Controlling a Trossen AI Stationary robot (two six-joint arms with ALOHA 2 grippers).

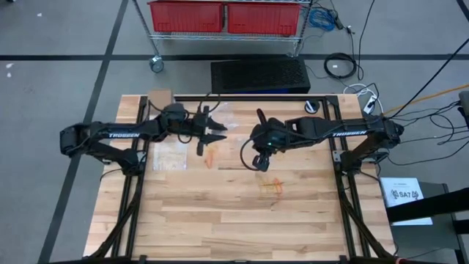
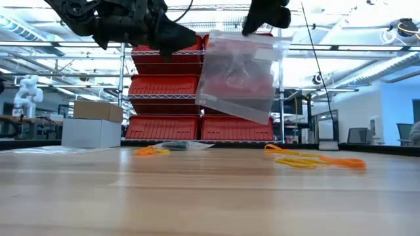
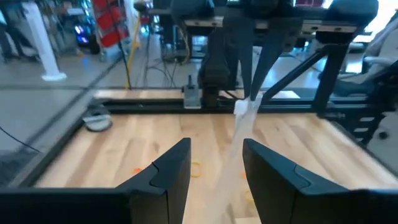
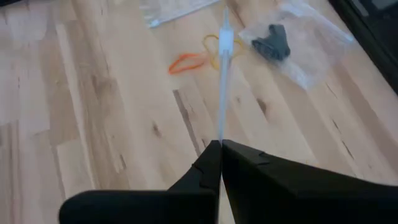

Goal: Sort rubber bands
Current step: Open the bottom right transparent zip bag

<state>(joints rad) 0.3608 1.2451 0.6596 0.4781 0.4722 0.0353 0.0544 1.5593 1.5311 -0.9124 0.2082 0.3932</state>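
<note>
— Reading "TROSSEN" in white on both dark arms; what else can you make out?

— A white sheet off the table (image 1: 220, 220) at four o'clock (image 1: 405, 195) has print you can't quite read. Nothing else legible.

— Where are your claws?

— Your right gripper (image 2: 266, 16) is pinched together on the top edge of a clear plastic zip bag (image 2: 239, 75), which hangs above the wooden table with nothing inside. The right wrist view shows that bag edge-on, running out from the closed fingertips. Your left gripper (image 1: 212, 135) hovers near the table's centre toward eleven o'clock, fingers (image 3: 165, 177) apart, holding nothing, facing the hanging bag.

— And the rubber bands?

— Thin orange and pale yellow rubber bands (image 1: 271, 186) lie loose on the wood at about four o'clock from centre. A smaller orange cluster (image 1: 210, 155) sits just below the left gripper. Another clear bag with something black in it (image 4: 292, 40) lies flat nearby.
</note>
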